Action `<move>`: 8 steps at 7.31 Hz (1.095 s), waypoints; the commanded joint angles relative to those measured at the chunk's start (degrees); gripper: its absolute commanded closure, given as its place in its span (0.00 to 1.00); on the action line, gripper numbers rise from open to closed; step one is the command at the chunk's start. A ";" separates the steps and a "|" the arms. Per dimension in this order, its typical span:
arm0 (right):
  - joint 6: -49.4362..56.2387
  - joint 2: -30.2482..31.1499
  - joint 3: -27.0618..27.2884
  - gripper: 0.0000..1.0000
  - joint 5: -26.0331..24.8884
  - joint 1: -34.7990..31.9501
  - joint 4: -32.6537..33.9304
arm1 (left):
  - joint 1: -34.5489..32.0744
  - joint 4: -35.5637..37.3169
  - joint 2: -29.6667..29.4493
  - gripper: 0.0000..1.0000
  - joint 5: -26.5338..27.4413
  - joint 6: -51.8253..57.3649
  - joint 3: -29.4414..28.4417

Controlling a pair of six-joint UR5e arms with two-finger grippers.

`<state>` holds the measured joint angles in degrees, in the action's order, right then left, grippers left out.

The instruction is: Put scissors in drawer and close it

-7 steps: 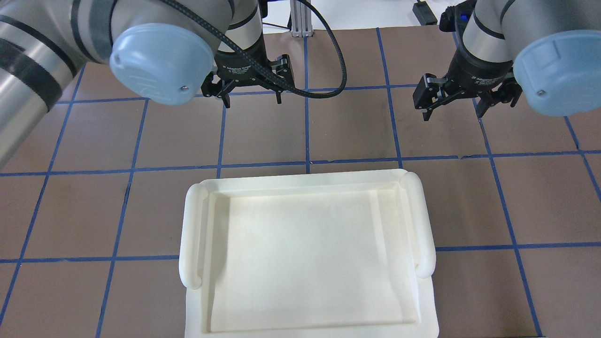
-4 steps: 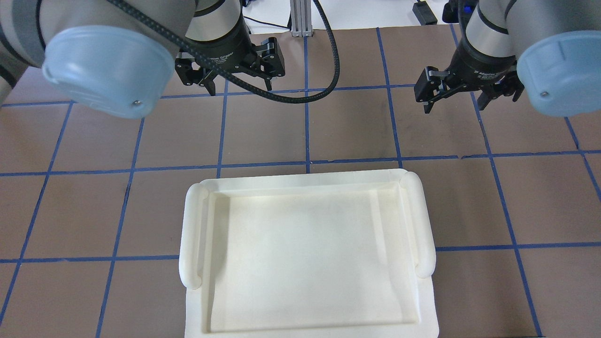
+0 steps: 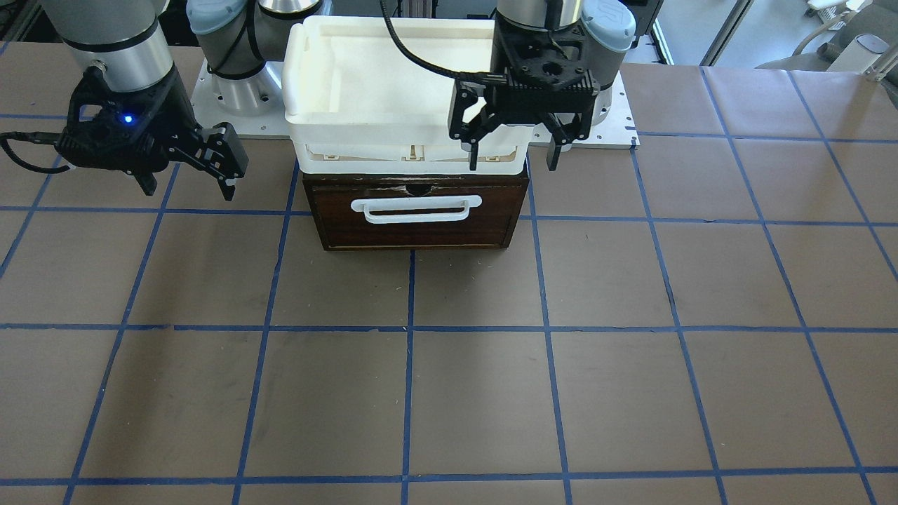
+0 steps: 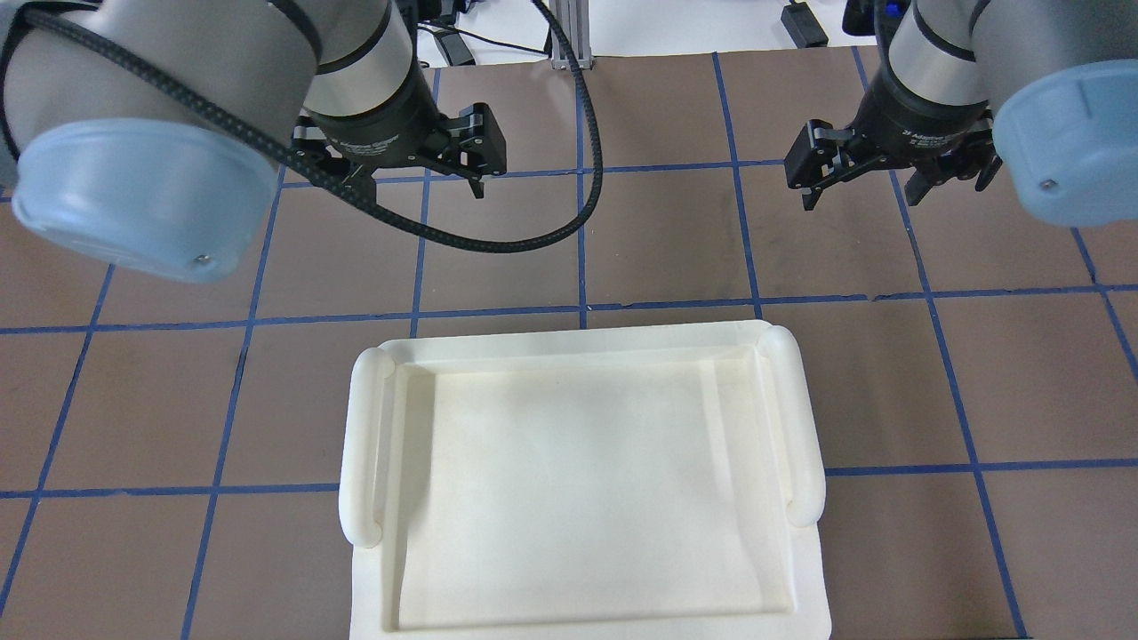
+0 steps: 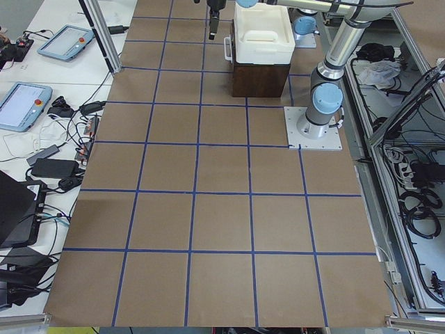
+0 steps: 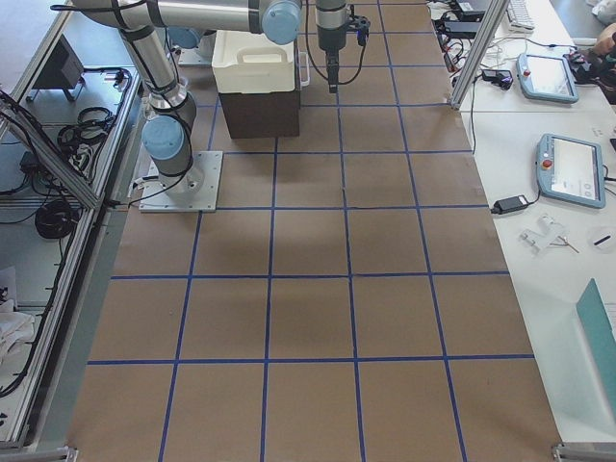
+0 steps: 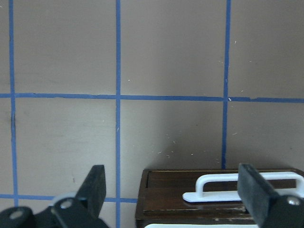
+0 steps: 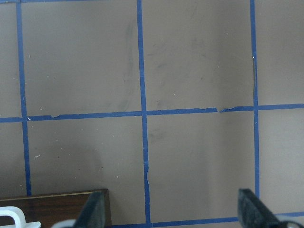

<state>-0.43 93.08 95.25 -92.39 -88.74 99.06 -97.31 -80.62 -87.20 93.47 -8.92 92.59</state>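
Brown table with blue tape grid (image 3: 449, 393) across lower frame. Upper centre: shallow wooden drawer (image 3: 415, 231), dark brown front, white bar handle (image 3: 416, 208), shut flush beneath white plastic tub (image 3: 379, 119). Left gripper (image 3: 512, 158) before tub's right end, jaws spread wide, empty. Right gripper (image 3: 189, 189) upper left, jaws equally wide, holding nothing.

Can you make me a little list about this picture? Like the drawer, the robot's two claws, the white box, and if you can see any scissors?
drawer: dark brown front, looks shut
handle: white bar on the drawer front
white tub: sits on top of the drawer's box, nothing in it
left gripper: open, holding nothing, up in the air by the tub's front corner
right gripper: open, holding nothing, off to the drawer's side
scissors: not visible in any view
table: brown with blue tape lines
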 commanded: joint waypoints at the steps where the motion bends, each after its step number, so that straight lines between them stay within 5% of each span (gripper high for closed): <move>1: -0.10 0.34 0.02 0.00 -0.95 -0.03 -0.53 | 5.99 -0.50 2.47 0.00 0.31 6.37 1.37; 4: 0.43 1.05 0.11 0.00 0.36 -0.03 0.25 | 5.99 -5.65 -1.82 0.00 0.22 4.96 -7.04; 8: -0.80 0.96 0.29 0.00 0.19 -0.03 0.25 | 3.53 -7.88 -2.27 0.00 1.96 5.40 -7.33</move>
<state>-1.02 94.06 95.52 -92.40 -88.77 99.14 -93.19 -87.65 -89.47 94.26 -3.73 85.20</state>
